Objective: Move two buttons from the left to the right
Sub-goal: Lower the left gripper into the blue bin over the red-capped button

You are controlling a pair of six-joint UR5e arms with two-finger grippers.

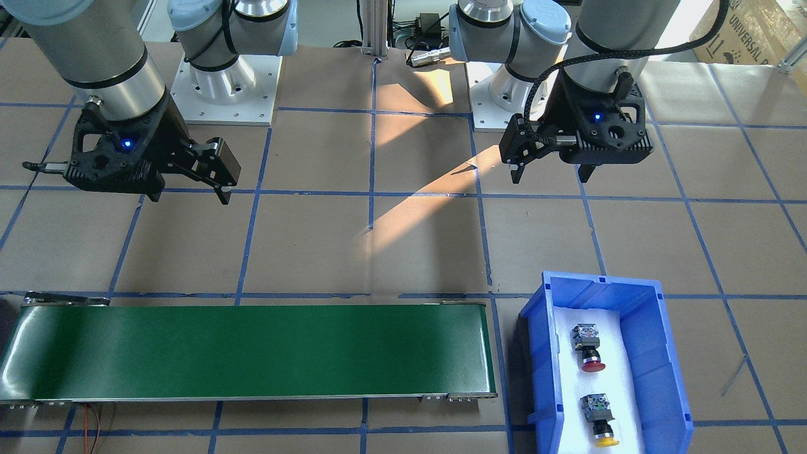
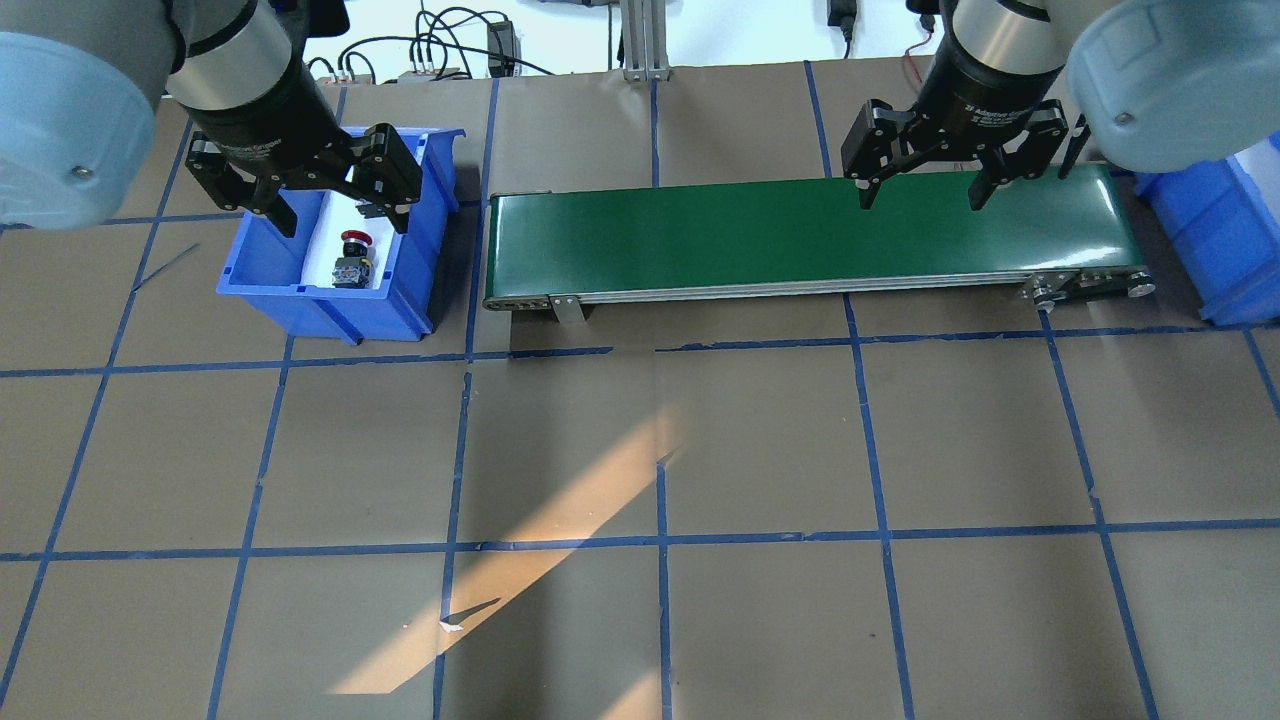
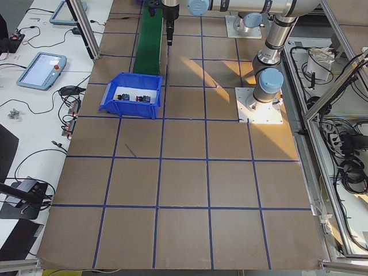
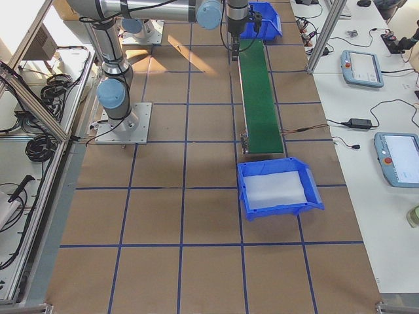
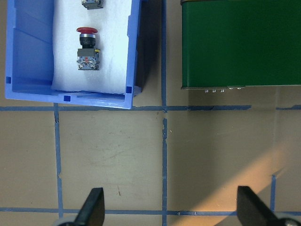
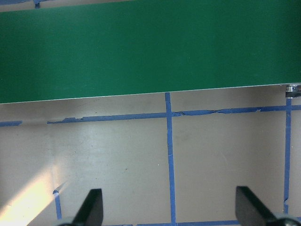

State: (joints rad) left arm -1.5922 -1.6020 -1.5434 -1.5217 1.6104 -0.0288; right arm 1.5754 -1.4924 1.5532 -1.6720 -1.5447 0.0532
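Note:
The red button (image 1: 589, 348) and the yellow button (image 1: 599, 422) lie on white foam in a blue bin (image 1: 656, 372) at the left end of a green conveyor belt (image 1: 252, 350). My left gripper (image 2: 345, 225) is open and empty, hanging high over the table just in front of the bin. In the overhead view it shows the red button (image 2: 352, 255) and hides the yellow one. The left wrist view shows the red button (image 5: 87, 49) whole and only the yellow button's body (image 5: 91, 4) at the top edge. My right gripper (image 2: 923, 198) is open and empty above the table in front of the belt's right part (image 6: 150, 47).
A second blue bin (image 4: 278, 208) lined with white foam stands past the belt's right end and holds nothing. Brown paper with blue tape lines covers the table. Both arm bases (image 1: 224, 85) stand at the robot's side of the table.

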